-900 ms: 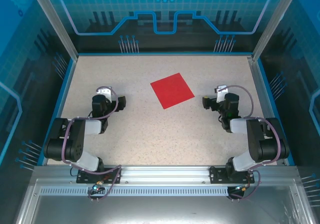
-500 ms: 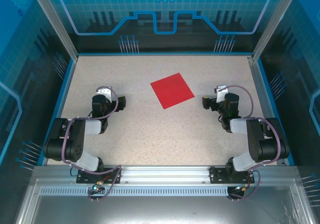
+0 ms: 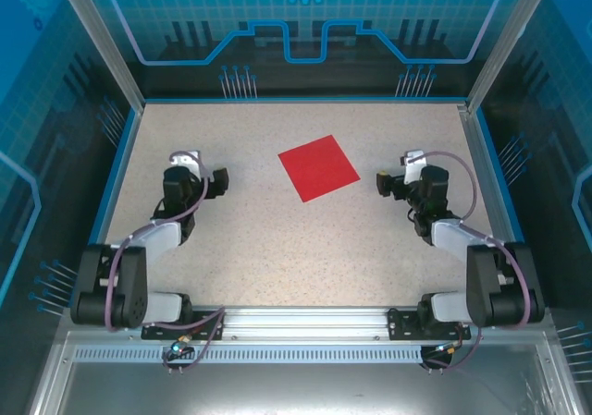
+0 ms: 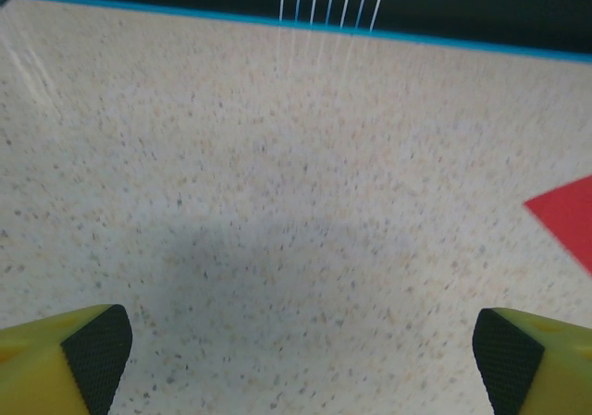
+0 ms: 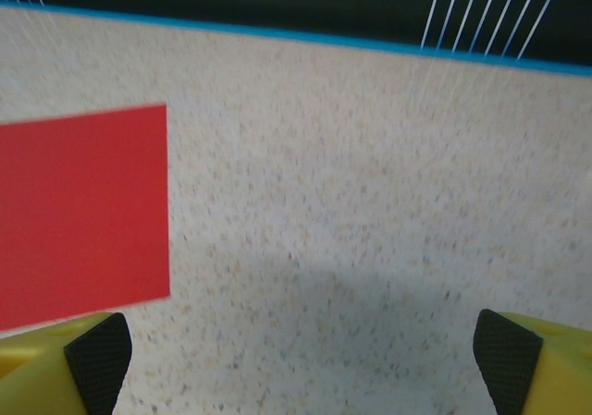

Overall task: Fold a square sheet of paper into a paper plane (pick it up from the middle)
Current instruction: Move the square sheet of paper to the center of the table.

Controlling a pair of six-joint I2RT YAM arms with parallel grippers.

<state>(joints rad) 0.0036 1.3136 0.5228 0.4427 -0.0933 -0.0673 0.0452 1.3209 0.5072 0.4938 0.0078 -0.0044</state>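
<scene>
Looking down on the speckled table [image 3: 277,249], blue-rimmed and walled by see-through blue panels [image 3: 305,27]. Next in size, the left arm [image 3: 153,238] and the right arm [image 3: 453,235], bolted at the near edge and reaching forward on either side of the middle.

Then the square sheet of paper [image 3: 318,167]: bright red, flat on the table a little beyond centre, turned corner-on like a diamond, between the two claws and well apart from both. No crease, no lifted edge to be seen (flat as if fresh from the pack).

Smaller again, the left gripper [image 3: 216,181]: spread wide, nothing between its yellow, black-padded fingers [image 4: 92,355], low over bare table, with a red corner at the right edge of its wrist view. Likewise the right gripper [image 3: 382,184]: jaws fully apart, empty, the sheet off to the left in its wrist view, near but untouched.

Judging progress: at the very start. Nothing picked up, nothing folded. Left to do, by the look of it: reaching the sheet's middle, lifting it, then every fold up to the pointed nose.
</scene>
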